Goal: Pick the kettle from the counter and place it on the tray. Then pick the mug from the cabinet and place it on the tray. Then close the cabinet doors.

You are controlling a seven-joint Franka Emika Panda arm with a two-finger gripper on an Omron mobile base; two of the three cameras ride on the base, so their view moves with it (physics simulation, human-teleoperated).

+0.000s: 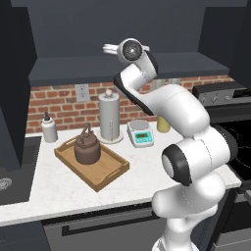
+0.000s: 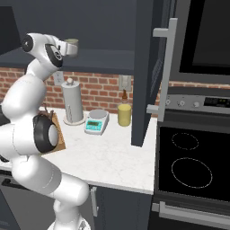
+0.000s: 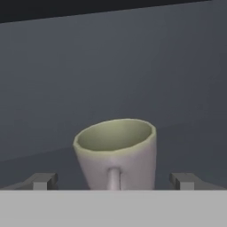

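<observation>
Reaching: I have my arm raised into the cabinet [image 1: 122, 68], hand level with its shelf, going for the mug.
Cabinet: dark cupboard above the counter [image 1: 142, 169]; its door [image 2: 150, 67] stands swung out at the right, bar handle toward me.
Counter: white stone under the brick wall, carrying the tray, a paper-towel roll [image 1: 110, 116], a small scale [image 1: 141, 132], a white bottle [image 1: 48, 128] and a yellow canister [image 2: 124, 114].
Tray: wooden tray [image 1: 110, 172] lies on the counter left of my arm, set at an angle.
Kettle: brown kettle [image 1: 87, 148] sits upright inside the tray, toward its back end, so I judge that part done.
Mug: mug [image 3: 116, 153] stands upright on the cabinet shelf, directly ahead of my hand, its handle pointing back at me; in the right base view it shows just beyond my wrist.
Claw: my gripper [image 3: 114, 181] has its jaws spread as wide as they go, one fingertip on each side of the mug and neither touching it; I hold nothing.
Doing it well: I should ease straight forward until the mug's body is between the pads, keep the handle centred in the gap so no finger catches it, then squeeze on the walls below the rim.
Risk: pushing in off-centre could shove the mug deeper or tip it.
</observation>
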